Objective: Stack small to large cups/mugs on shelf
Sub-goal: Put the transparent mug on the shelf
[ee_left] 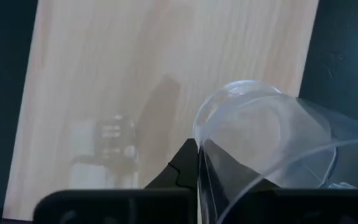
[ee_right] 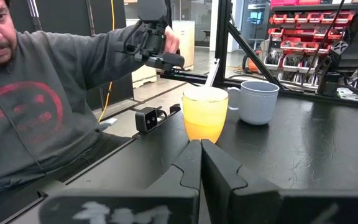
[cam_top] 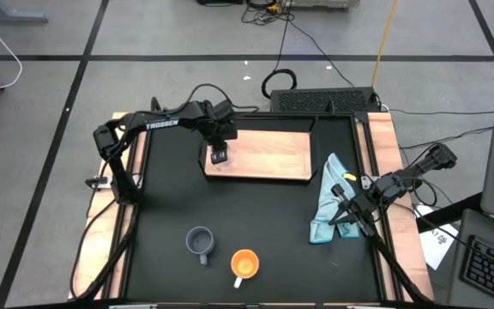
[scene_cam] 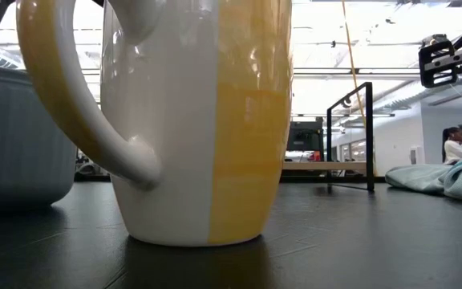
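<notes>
Because the stack must start with the smallest vessel, the left gripper sits over the shelf toward the table's far edge, its jaws clamped on the wall of the clear glass cup, which hangs tilted above the wood. The blue-grey mug and orange mug wait near the near edge, probably for later turns. The right gripper idles, jaws together, over the light-blue cloth by the right edge.

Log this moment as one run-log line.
left tool: shut on glass cup over shelf | right tool: shut, idle by cloth | blue-grey mug, orange mug: on table, unstacked
</notes>
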